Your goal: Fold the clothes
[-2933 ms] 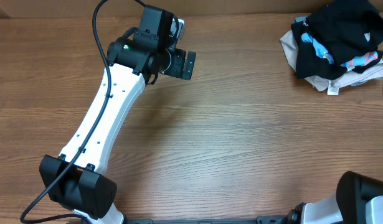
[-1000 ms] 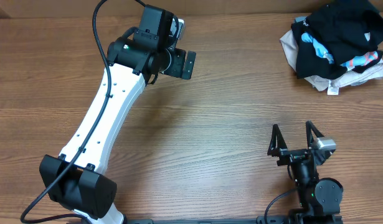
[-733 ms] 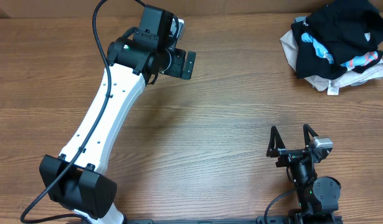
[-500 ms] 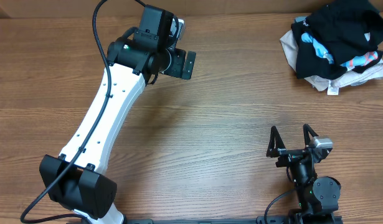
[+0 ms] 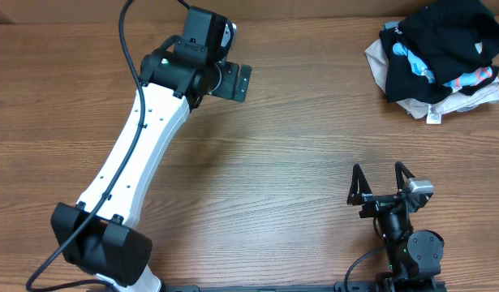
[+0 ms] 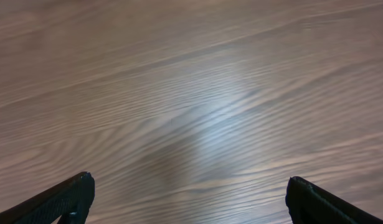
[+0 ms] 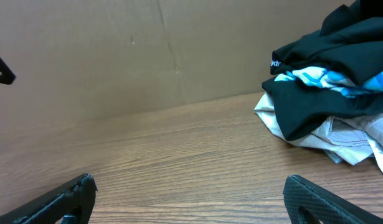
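Observation:
The black polo shirt [image 5: 444, 45] lies crumpled on top of a pile at the table's far right corner; it also shows in the right wrist view [image 7: 340, 68]. My left gripper [image 5: 239, 81] is open and empty at the far middle-left of the table, over bare wood [image 6: 191, 124]. My right gripper [image 5: 380, 182] is open and empty near the front right edge, pointing toward the pile, well short of it.
In the pile, a light-blue tee [image 5: 468, 79] and a beige garment [image 5: 428, 107] lie under the black shirt. A brown cardboard wall [image 7: 116, 56] stands behind the table. The left arm's white link [image 5: 139, 146] stretches across the left half.
The right arm came into view at the front right and settled there. The left gripper has shifted slightly toward the far edge.

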Motion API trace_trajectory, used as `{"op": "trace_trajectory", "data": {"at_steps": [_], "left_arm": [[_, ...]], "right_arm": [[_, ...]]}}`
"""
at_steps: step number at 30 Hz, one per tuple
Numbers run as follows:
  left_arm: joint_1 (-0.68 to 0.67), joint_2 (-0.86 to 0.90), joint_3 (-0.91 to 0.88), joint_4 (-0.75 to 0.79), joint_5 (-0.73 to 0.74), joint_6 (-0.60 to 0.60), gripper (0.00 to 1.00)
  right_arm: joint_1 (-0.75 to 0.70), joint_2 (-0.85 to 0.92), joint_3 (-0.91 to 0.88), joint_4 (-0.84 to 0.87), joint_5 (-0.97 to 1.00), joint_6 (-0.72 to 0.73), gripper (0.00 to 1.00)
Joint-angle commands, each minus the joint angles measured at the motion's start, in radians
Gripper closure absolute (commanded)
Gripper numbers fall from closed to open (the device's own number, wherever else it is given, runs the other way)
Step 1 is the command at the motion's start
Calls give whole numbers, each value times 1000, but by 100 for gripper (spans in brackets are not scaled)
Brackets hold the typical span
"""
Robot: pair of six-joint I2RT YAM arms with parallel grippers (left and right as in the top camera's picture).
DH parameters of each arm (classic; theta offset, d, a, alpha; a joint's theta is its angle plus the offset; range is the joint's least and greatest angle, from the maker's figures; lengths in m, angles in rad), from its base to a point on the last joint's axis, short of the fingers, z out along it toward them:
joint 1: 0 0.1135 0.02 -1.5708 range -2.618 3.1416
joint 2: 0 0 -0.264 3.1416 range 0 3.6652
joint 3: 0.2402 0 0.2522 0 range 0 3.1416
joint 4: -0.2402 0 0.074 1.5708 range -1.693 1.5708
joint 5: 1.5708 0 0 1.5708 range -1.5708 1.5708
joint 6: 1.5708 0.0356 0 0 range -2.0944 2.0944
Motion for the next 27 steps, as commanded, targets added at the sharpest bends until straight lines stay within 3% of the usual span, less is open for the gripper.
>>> {"op": "trace_trajectory", "data": {"at_steps": [1,5,11,12,16,21,27], "left_arm": [[5,-185,-14,3,-114,8,0],[79,-352,-134,163,-8,8,0],[318,-700,-591,482,305,10,0],[361,-826,-754,538,313,14,0],[381,-1095,-1055,634,309,64,0],[382,-1411,-1341,703,290,35,0],[381,-1664,-1568,774,248,85,0]], "right_arm": [[3,-11,-10,5,13,4,0],[3,-11,-10,5,12,4,0],[3,-11,-10,5,13,4,0],[3,-11,-10,5,13,4,0],[3,-11,-10,5,13,4,0],[3,-11,-10,5,13,4,0],[3,-11,-10,5,13,4,0]]}}
